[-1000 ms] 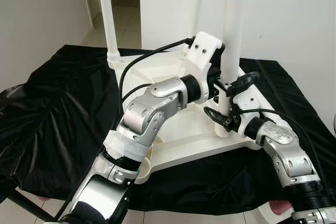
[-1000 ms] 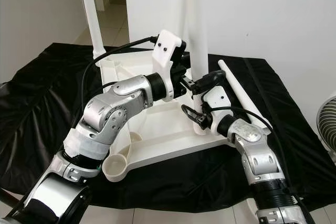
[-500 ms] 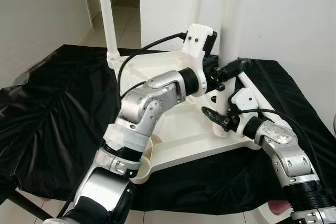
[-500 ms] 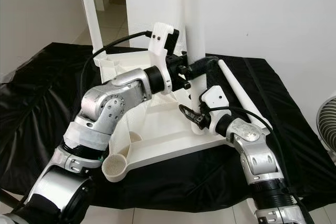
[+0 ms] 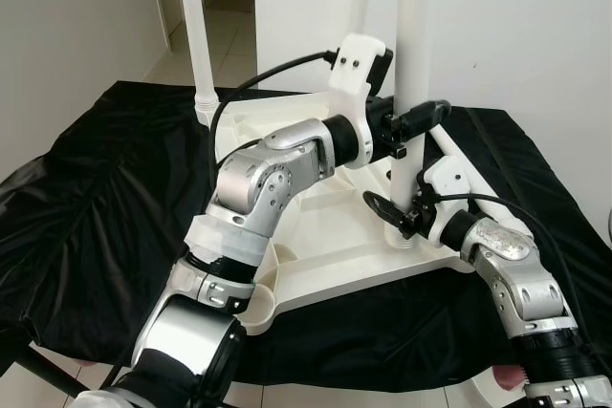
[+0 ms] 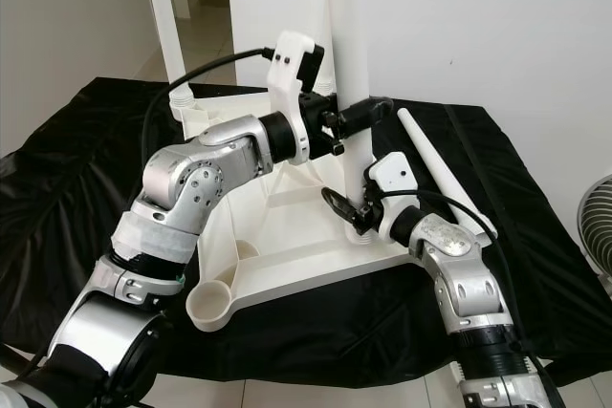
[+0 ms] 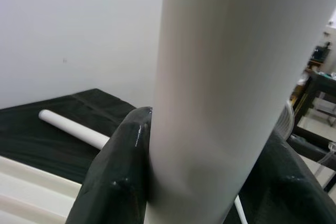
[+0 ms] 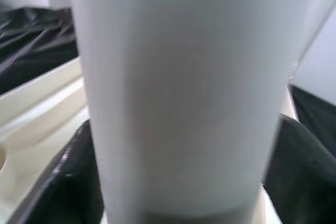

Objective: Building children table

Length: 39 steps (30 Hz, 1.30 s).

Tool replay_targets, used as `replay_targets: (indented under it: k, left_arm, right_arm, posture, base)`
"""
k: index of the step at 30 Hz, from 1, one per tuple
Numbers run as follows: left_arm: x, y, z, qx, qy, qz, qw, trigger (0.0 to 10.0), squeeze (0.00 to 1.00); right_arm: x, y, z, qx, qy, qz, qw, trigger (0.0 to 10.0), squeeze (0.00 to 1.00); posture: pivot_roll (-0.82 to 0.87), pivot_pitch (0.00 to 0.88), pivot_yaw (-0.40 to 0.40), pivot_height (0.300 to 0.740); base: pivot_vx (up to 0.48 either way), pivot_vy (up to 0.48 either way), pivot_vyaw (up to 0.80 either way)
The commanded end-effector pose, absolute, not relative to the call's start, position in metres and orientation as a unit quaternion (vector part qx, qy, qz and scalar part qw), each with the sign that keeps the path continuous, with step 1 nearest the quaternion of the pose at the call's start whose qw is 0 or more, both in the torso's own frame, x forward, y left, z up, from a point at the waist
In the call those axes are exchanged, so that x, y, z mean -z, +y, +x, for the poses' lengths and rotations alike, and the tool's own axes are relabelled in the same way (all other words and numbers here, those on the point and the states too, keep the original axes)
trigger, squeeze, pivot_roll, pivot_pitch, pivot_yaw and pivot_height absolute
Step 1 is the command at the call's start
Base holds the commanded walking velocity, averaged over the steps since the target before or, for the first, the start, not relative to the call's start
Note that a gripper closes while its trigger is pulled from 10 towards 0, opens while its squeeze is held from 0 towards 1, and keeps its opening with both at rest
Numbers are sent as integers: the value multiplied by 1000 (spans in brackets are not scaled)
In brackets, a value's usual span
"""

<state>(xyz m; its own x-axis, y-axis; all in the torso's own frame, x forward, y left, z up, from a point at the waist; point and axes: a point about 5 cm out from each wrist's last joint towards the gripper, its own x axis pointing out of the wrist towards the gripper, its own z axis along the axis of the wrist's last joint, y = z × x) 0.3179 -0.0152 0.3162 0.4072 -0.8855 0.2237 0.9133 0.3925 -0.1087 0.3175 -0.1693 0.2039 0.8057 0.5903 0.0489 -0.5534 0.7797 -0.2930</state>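
Tabletop [image 5: 325, 246], white moulded plastic, lies upside down on a black sheet [image 5: 96, 188] spread over a table. At its far left corner one leg [image 5: 196, 35] already stands upright in its socket. Left hand [image 5: 413, 121] is closed around a second upright leg [image 5: 409, 64] at the near right corner; a second ago this hand gripped lower on the leg, so it has re-gripped higher. Right hand [image 5: 394, 219] clamps the same leg just above its free lower end, as before. Leg now reads closer to vertical than half a second ago. Judgement: the second leg is still being carried to its socket, not yet seated. A spare leg [image 6: 442, 171] lies on the sheet beside the tabletop's right edge.
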Motion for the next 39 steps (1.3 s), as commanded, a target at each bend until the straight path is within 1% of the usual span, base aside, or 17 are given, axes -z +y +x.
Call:
replay_targets:
  k: [1,4,5,6,7,9,10,11,12,16,19,21,22,23,24,34,39]
  left_arm:
    - [-322,-24,312,559,-69,-109,819,10000,0]
    - [-324,-21,316,539,-76,-101,833,10000,0]
    - [-326,-20,318,532,-78,-100,837,10000,0]
    - [-326,-20,318,532,-78,-100,837,10000,0]
    - [-329,-18,322,511,-86,-95,850,10000,0]
    - [-330,-17,323,506,-88,-95,853,10000,0]
    - [-333,-16,326,489,-98,-89,862,10000,0]
    - [-333,-16,326,489,-98,-89,862,10000,0]
    - [-335,-16,328,472,-107,-83,871,10000,0]
    - [-337,-18,330,456,-114,-84,879,10000,0]
    - [-339,-19,332,430,-121,-83,891,10000,0]
    - [-339,-19,332,428,-121,-83,892,10000,0]
    - [-339,-20,333,414,-127,-73,898,10000,0]
    - [-339,-20,333,414,-127,-73,898,10000,0]
    - [-340,-20,335,398,-135,-56,906,10000,0]
    - [-337,-20,342,352,-134,-55,925,10000,0]
    - [-335,-20,345,341,-130,-59,929,10000,0]
  right_arm:
    - [-205,-168,321,-290,-74,-128,946,10000,1000]
    - [-206,-165,326,-273,-76,-122,951,10000,984]
    - [-206,-164,327,-267,-77,-119,953,10000,0]
    - [-206,-164,327,-267,-77,-119,953,10000,0]
    - [-207,-159,330,-261,-81,-120,954,10000,0]
    - [-207,-157,330,-261,-82,-120,954,10000,0]
    - [-207,-153,332,-252,-85,-118,957,10000,0]
    - [-207,-153,332,-252,-85,-118,957,10000,0]
    - [-207,-149,334,-239,-89,-114,960,10000,0]
    - [-206,-144,336,-225,-90,-107,964,10000,0]
    - [-205,-142,341,-187,-89,-92,974,10000,0]
    - [-205,-141,342,-184,-90,-92,974,10000,0]
    - [-203,-141,346,-149,-86,-90,981,10000,0]
    - [-203,-141,346,-149,-86,-90,981,10000,0]
    - [-202,-141,349,-117,-85,-89,985,10000,0]
    - [-207,-137,358,-18,-109,-88,990,10000,0]
    - [-207,-132,360,6,-124,-91,988,10000,0]
  posture:
    - [-24,11,-9,740]
    - [-22,6,-11,740]
    - [-21,3,-10,740]
    - [-21,3,-10,740]
    - [-20,0,-9,740]
    - [-20,0,-9,740]
    - [-20,0,-9,740]
    - [-20,0,-9,740]
    - [-21,0,-11,740]
    - [-21,0,-11,740]
    - [-19,0,-16,740]
    - [-19,0,-16,740]
    - [-18,0,-16,740]
    - [-18,0,-16,740]
    - [-14,0,-17,740]
    - [-3,9,-20,740]
    - [-2,11,-20,740]
  base:
    - [0,0,0]
    - [0,0,0]
    - [0,0,0]
    - [0,0,0]
    - [0,0,0]
    - [0,0,0]
    - [0,0,0]
    - [0,0,0]
    - [0,0,0]
    - [0,0,0]
    - [0,0,0]
    - [0,0,0]
    - [0,0,0]
    - [0,0,0]
    - [0,0,0]
    - [0,0,0]
    - [0,0,0]
